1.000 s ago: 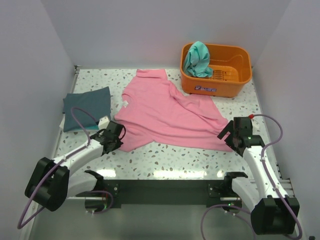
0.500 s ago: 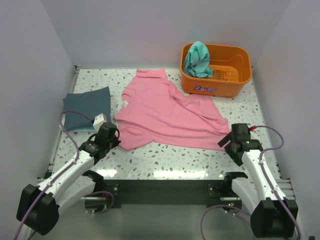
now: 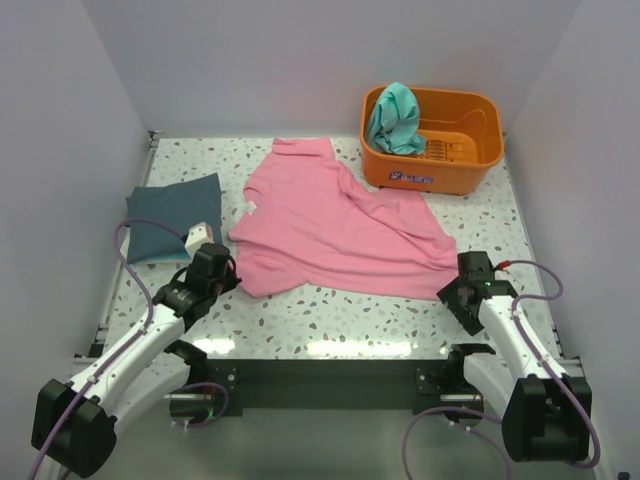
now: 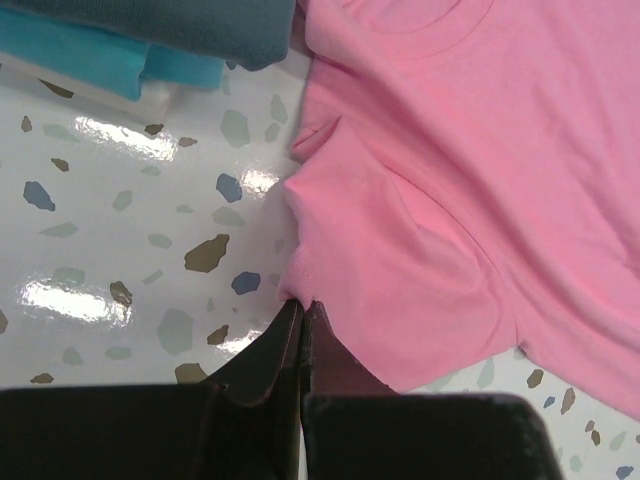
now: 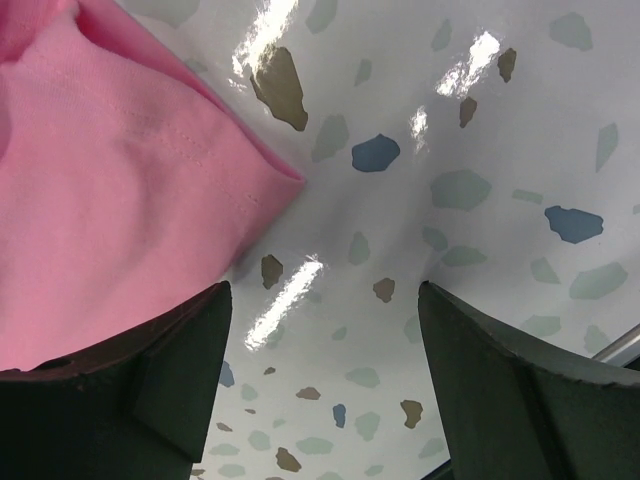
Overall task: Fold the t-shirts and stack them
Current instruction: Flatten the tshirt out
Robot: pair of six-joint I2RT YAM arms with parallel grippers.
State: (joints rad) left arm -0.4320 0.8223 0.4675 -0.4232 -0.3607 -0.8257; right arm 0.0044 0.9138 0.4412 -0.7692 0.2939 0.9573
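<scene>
Right pincer retreated, spread; left pincer pressed together; basket seemingly holds teal t-shirt.

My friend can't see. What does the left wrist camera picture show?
A shut pincer points at the sleeve corner of a pink shirt lying on a speckled table. A folded grey shirt lies at the top left.

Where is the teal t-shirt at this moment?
In the top view, the teal t-shirt sits in the left end of the orange basket, at far right.
</scene>
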